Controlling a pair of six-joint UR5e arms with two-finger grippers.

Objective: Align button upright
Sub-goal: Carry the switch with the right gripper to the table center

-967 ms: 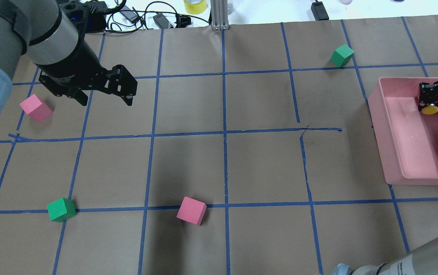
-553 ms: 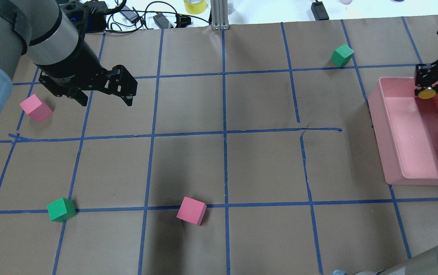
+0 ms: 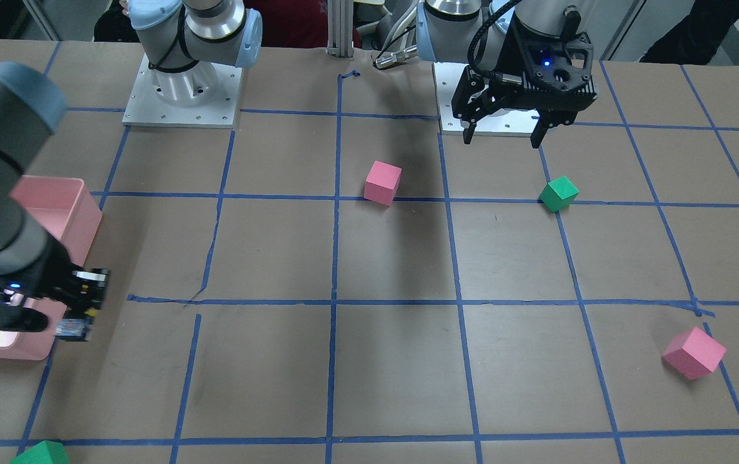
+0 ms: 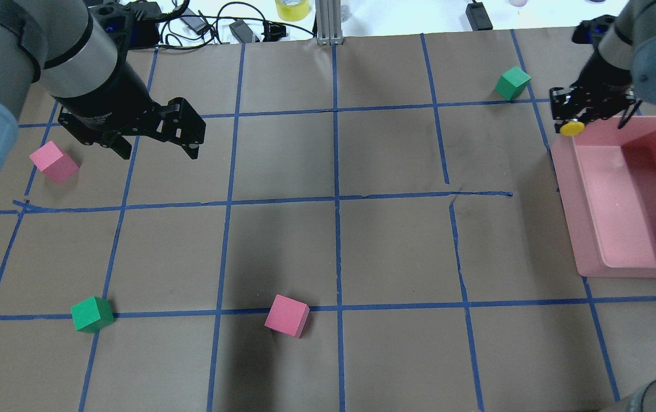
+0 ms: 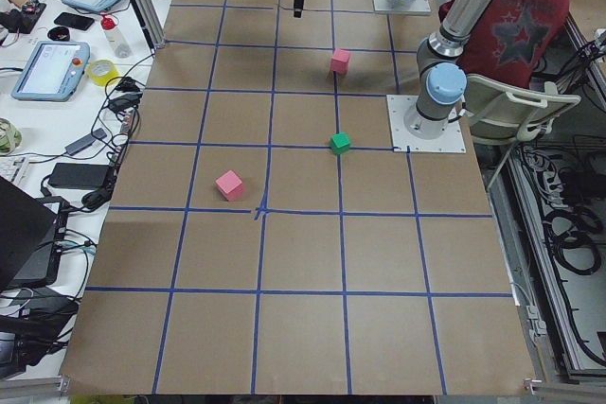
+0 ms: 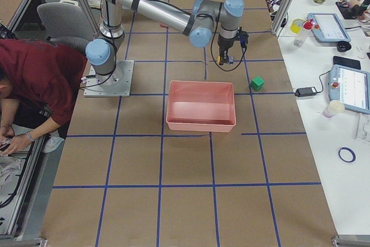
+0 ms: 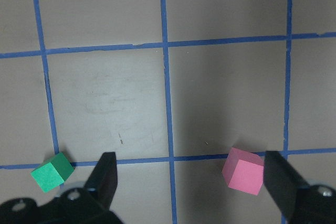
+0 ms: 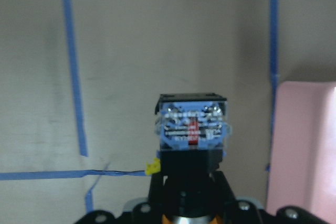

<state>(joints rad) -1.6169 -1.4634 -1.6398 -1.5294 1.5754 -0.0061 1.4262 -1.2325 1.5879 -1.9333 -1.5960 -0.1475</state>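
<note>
My right gripper (image 4: 573, 117) is shut on the button (image 4: 572, 128), whose yellow cap shows in the overhead view. It hangs in the air just off the far left corner of the pink bin (image 4: 562, 183), above the paper. In the right wrist view the button's square base (image 8: 191, 129) points away from the camera, with the black body held between the jaws. The front view shows the same gripper (image 3: 79, 309) beside the bin (image 3: 82, 216). My left gripper (image 4: 157, 151) is open and empty above the table's left part; its fingers (image 7: 107, 177) spread wide.
A green cube (image 4: 512, 83) lies left of the right gripper. A pink cube (image 4: 53, 161) lies near the left gripper. A green cube (image 4: 92, 313) and a pink cube (image 4: 287, 316) lie near the front. Cables run along the far edge.
My right gripper has carried the button out from above the bin's inside, away from me and to the left, past the bin's far left corner. The left arm has not moved.
</note>
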